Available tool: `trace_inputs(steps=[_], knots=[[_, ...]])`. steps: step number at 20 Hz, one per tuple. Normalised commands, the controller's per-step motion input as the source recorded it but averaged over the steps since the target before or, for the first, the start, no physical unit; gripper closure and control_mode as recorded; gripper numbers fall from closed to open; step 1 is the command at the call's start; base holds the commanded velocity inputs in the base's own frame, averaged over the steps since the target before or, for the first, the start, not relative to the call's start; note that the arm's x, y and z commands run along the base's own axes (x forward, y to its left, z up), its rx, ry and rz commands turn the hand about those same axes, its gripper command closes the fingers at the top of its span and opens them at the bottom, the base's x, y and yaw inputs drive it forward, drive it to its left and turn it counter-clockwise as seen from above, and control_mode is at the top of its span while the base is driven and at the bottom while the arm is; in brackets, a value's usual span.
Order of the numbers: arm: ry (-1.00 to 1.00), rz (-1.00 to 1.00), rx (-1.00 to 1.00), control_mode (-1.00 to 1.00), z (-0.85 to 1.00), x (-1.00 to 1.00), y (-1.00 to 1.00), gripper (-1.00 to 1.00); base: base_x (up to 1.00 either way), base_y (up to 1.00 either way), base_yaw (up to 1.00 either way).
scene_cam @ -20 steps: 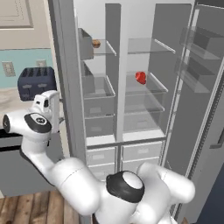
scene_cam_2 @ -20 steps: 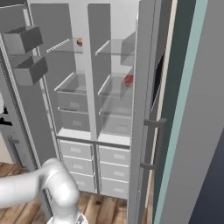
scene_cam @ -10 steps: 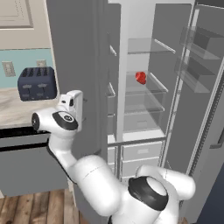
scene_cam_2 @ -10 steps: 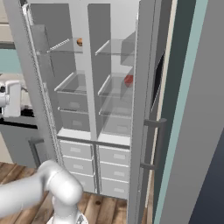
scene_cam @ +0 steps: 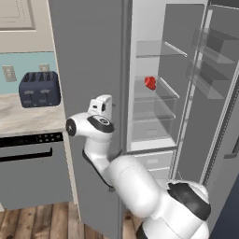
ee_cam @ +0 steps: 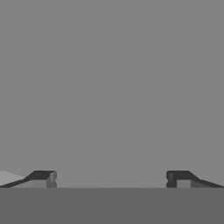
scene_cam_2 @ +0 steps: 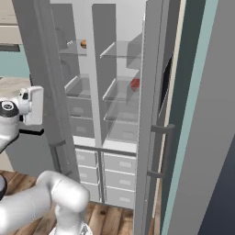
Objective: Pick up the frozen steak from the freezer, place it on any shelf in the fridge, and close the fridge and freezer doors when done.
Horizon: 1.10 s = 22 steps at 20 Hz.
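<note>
Fingers (ee_cam: 44,178) spread wide apart against the flat grey freezer door (scene_cam: 88,93); the red steak (scene_cam: 150,82) sits on a glass shelf (scene_cam: 154,93) out of the hand's view.

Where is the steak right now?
The steak lies on a middle glass shelf in the open right-hand compartment, seen right of the grey door in the left base view.

kitchen | fridge (scene_cam: 154,93) | toaster (scene_cam: 39,88) | counter (scene_cam: 23,119) | wood floor (scene_cam: 42,219)
</note>
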Motion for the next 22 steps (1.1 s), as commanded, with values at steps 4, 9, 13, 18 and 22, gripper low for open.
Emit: trace_inputs(steps=[4, 9, 13, 18, 22], knots=[[0.00, 0.00, 0.00, -1.00, 0.00, 0.56, -0.26, -1.00, 0.00, 0.00, 0.00], [0.00, 0.00, 0.00, -1.00, 0.00, 0.65, -0.02, -1.00, 0.00, 0.00, 0.00], [0.00, 0.00, 0.00, -1.00, 0.00, 0.62, 0.02, -1.00, 0.00, 0.00, 0.00], [0.00, 0.00, 0.00, -1.00, 0.00, 0.58, 0.00, -1.00, 0.00, 0.00, 0.00], [0.00, 0.00, 0.00, -1.00, -0.11, 0.45, -0.13, -1.00, 0.00, 0.00, 0.00]])
